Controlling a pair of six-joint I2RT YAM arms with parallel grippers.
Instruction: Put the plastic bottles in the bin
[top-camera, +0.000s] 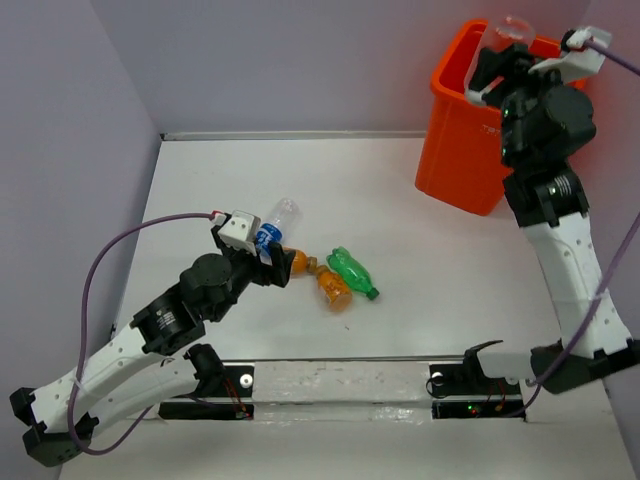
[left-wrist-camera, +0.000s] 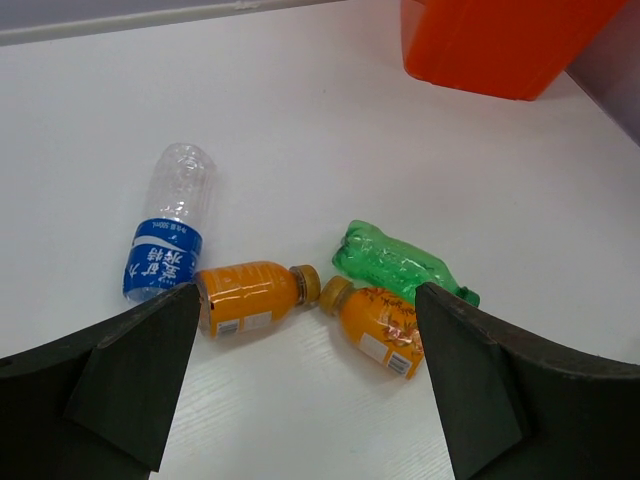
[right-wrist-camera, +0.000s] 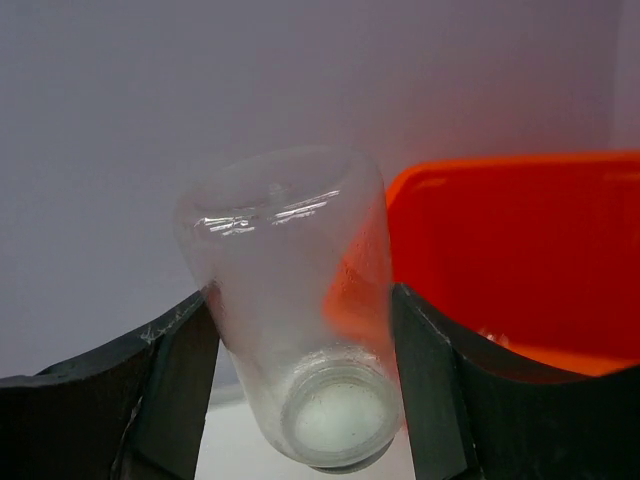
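My right gripper (top-camera: 500, 60) is shut on a plain clear bottle (right-wrist-camera: 300, 300) and holds it high over the near-left rim of the orange bin (top-camera: 465, 130); the bottle (top-camera: 512, 30) shows above the bin in the top view. The bin's inside (right-wrist-camera: 520, 250) shows right of the bottle. On the table lie a clear bottle with a blue label (left-wrist-camera: 168, 225), an orange bottle (left-wrist-camera: 245, 295), a second orange bottle (left-wrist-camera: 380, 325) and a green bottle (left-wrist-camera: 400, 260). My left gripper (top-camera: 268, 262) is open above the table just near the orange bottles, its fingers (left-wrist-camera: 130, 370) either side.
Grey walls close the table at the left, back and right. The bin stands in the far right corner and shows at the top of the left wrist view (left-wrist-camera: 500, 45). A cable (top-camera: 110, 255) loops from the left arm.
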